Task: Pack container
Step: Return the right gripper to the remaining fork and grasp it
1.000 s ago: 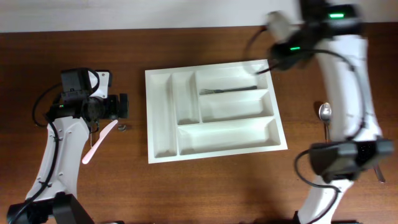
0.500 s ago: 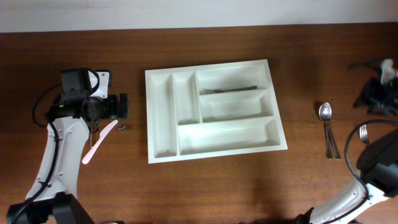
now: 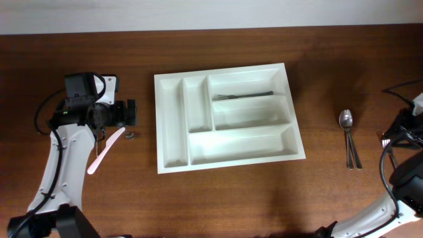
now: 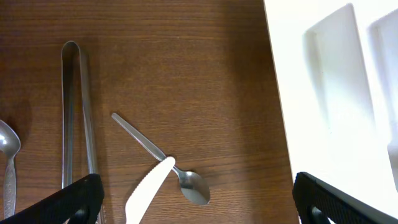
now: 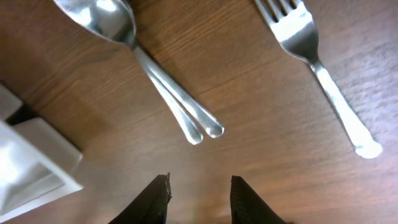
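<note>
The white five-compartment container (image 3: 170, 122) lies mid-table, with a metal fork (image 3: 242, 96) in its back right compartment. My left gripper (image 3: 130, 112) hovers left of it, open wide and empty. In the left wrist view (image 4: 196, 208) it is over a small metal spoon (image 4: 163, 158) and a white plastic knife (image 4: 148, 193), with the container's edge (image 4: 323, 93) to the right. My right gripper (image 5: 199, 199) is open and empty well above the table. It is near two stacked spoons (image 5: 158, 78) and a fork (image 5: 323, 74).
Metal tongs (image 4: 78, 112) and another spoon (image 4: 7, 155) lie at the left of the left wrist view. The two spoons (image 3: 347, 135) lie right of the container. My right arm (image 3: 404, 132) is at the table's right edge. The white container's corner shows at the left of the right wrist view.
My right arm has swung from above the container's back right corner to the table's right edge, over the spoons and fork. The left arm has not moved.
</note>
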### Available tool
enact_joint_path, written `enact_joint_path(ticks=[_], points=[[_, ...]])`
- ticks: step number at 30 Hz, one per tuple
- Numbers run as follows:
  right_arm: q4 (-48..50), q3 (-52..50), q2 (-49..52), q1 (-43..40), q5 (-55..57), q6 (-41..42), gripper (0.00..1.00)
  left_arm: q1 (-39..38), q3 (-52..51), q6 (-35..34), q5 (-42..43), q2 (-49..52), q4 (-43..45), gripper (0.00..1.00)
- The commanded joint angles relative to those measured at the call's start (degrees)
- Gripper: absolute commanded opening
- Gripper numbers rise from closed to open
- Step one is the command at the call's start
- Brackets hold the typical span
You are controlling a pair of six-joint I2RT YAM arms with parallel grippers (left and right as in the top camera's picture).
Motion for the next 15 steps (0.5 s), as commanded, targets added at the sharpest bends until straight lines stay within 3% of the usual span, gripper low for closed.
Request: enact_joint_path(ticks=[1,8,15], points=[[-0.5,-0.2,-9.3,0.2,-3.5,-1.0,0.35,0.2,1.0,1.0,0.9,0.4,0.1,0.99],[0.1,-0.5,-21.2,-0.1,-1.4,-0.9,0.37,0.2,1.0,1.0,0.9,0.4,0.1,0.99],[8.9,-7.0,-20.7,-0.1,3.8,-0.8,0.45,0.2,1.0,1.0,0.9,0.4,0.1,0.99]])
